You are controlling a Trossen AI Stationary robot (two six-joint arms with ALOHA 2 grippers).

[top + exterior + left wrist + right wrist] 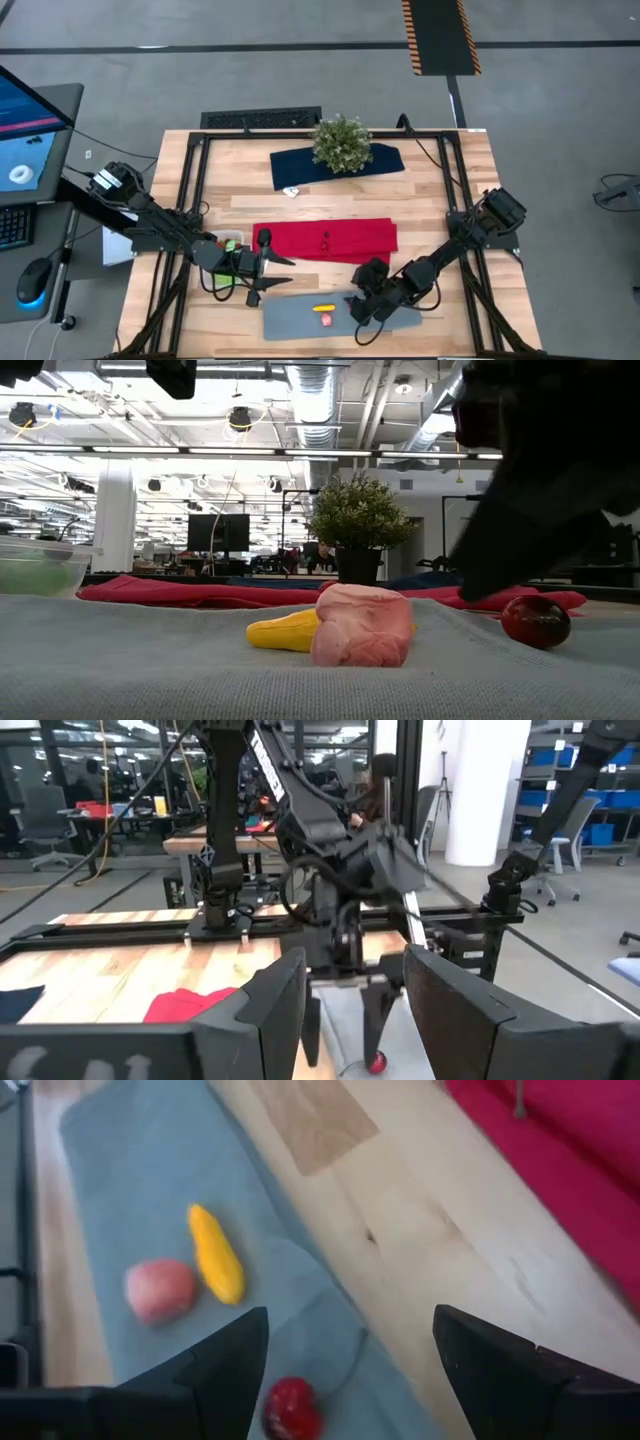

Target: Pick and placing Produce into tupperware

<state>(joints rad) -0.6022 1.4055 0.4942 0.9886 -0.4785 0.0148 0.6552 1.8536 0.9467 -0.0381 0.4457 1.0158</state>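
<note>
Nearest the front edge of the wooden surface [240,205], a flat grey rectangular mat [300,318] is carrying three pieces of toy produce: a yellow elongated piece [283,631] lying just beside a pink rounded piece [362,625], and a small red round piece with a thin stem [292,1407] sitting a little apart toward the mat's right end. The right claw [345,1370] is hanging over that right end with its two dark fingers spread wide, nothing between them, the red piece lying just below the gap. At the mat's left end, the left claw [268,272] is hovering with its fingers partly apart and empty. Just left of the left claw's fingers, a small clear plastic container [38,565] is sitting on the surface with something green inside. Beyond the mat, a red cloth [325,240] is lying spread across the middle. Farther back, a bushy green potted plant [341,144] is standing on a dark blue cloth [300,165].
</note>
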